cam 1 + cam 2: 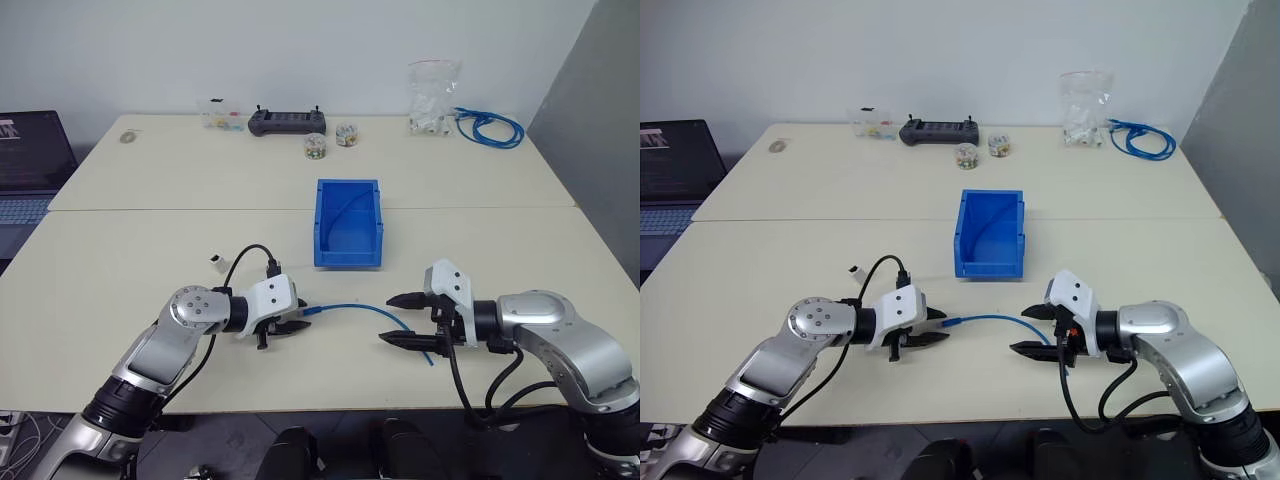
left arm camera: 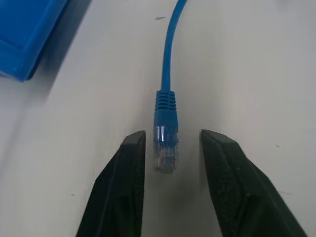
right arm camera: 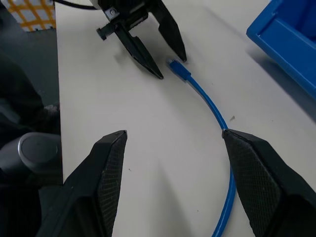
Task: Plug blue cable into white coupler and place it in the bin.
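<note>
Blue cable (image 2: pixel 165 106) lying flat on the table (image 1: pixel 150 260) in front of the bin (image 1: pixel 348 222), clear plug sitting between the left gripper (image 1: pixel 296 325) fingers (image 2: pixel 121 187), jaws apart, not pinching. Right gripper (image 1: pixel 402 319) spread wide, straddling the strand further along.

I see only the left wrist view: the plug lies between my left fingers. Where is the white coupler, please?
Observer: The white coupler lies on the table, left of the left hand and farther from the robot.
Operator: Does the right hand hold the cable?
Observer: No. The right hand is open; the blue cable lies on the table between its fingers.
Operator: And the bin?
Observer: The bin stands beyond both hands, about midway.
</note>
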